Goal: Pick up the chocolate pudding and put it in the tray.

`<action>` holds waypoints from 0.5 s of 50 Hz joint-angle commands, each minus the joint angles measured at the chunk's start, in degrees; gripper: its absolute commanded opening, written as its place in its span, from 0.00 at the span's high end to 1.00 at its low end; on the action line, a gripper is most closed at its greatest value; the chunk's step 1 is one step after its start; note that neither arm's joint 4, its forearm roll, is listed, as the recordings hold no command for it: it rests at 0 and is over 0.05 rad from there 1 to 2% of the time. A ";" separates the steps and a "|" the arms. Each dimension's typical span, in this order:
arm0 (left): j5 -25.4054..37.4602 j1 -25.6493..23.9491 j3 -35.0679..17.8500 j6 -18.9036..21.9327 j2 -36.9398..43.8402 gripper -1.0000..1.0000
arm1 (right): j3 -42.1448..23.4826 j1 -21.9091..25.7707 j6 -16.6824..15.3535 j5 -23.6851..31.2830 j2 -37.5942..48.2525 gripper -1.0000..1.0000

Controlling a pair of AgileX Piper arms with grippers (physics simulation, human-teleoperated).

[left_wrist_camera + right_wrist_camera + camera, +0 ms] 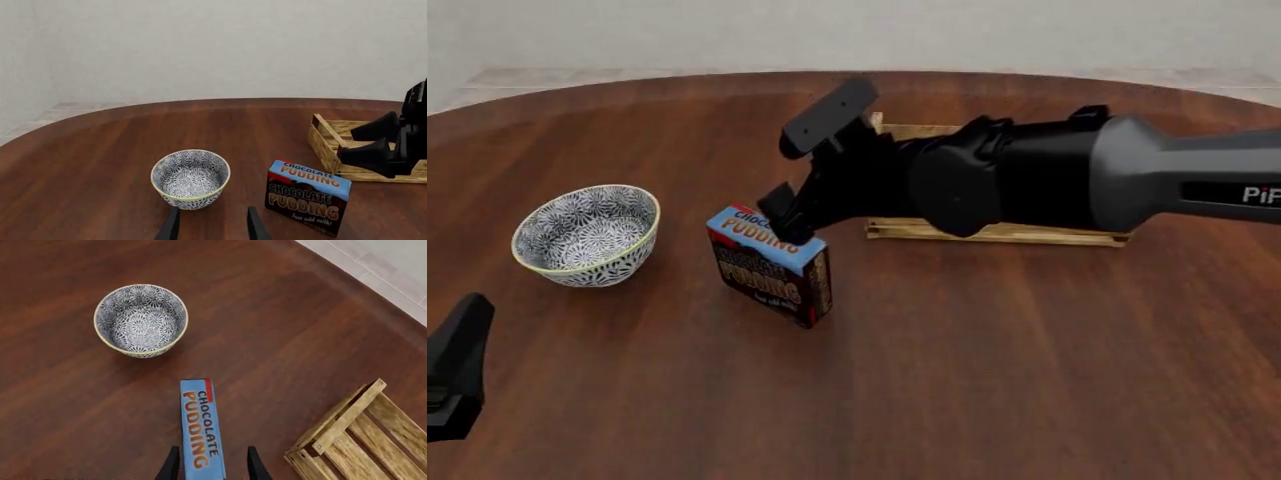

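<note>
Blue-topped chocolate pudding upright on tabletop, between bowl and tray | my right hand spread, straddling its top | I judge: descend straight, close squarely on the broad faces | left hand spread, idle

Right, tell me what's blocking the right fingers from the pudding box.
Nothing visible. In the right wrist view the fingers straddle the upright chocolate pudding, open on either side of it, with only bare table around it.
</note>
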 commanded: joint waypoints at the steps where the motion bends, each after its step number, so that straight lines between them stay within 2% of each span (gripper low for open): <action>1: 0.00 0.00 0.00 0.00 0.00 0.00 | -0.19 0.16 -0.36 -0.17 1.39 0.00; 25: 0.00 0.00 0.00 0.00 0.00 0.00 | -0.66 -0.29 0.27 -0.68 4.28 0.00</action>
